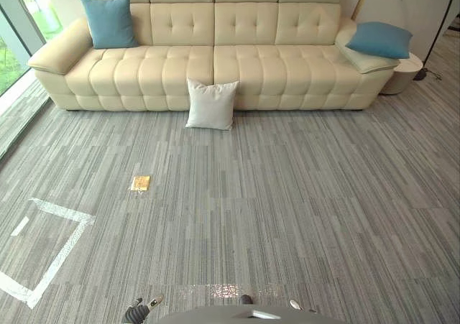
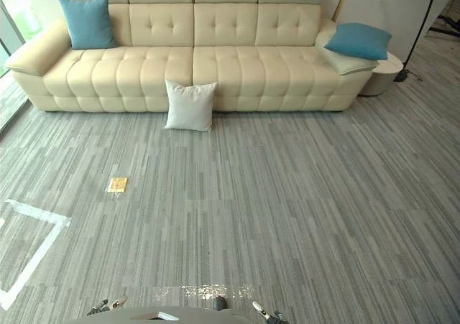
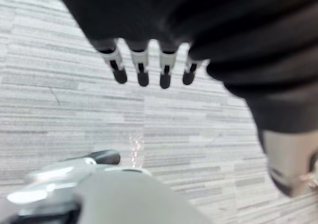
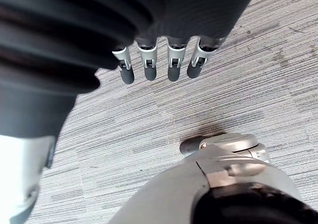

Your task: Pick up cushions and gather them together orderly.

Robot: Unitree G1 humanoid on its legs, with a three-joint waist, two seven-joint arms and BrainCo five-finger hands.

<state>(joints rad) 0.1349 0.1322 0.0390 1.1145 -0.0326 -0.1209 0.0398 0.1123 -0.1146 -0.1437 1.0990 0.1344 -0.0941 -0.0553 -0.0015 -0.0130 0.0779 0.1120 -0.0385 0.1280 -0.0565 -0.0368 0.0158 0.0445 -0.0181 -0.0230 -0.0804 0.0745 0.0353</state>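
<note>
Cushions lay in three spots: a white cushion [image 1: 211, 104] on the floor at 12 o'clock, leaning on the sofa [image 1: 144, 72]; a blue cushion [image 1: 108, 21] on the seat at 11 o'clock; a second blue cushion [image 1: 379, 39] on the armrest at 1 o'clock. All were far from me. My left hand [image 3: 142, 69] and right hand [image 4: 149, 65] hung with fingers straight, holding nothing. I think I should walk close first, then take the white one by both sides. A yellow thing [image 1: 141, 183] at 10 o'clock was too small to tell. The cushions' backs were hidden.
</note>
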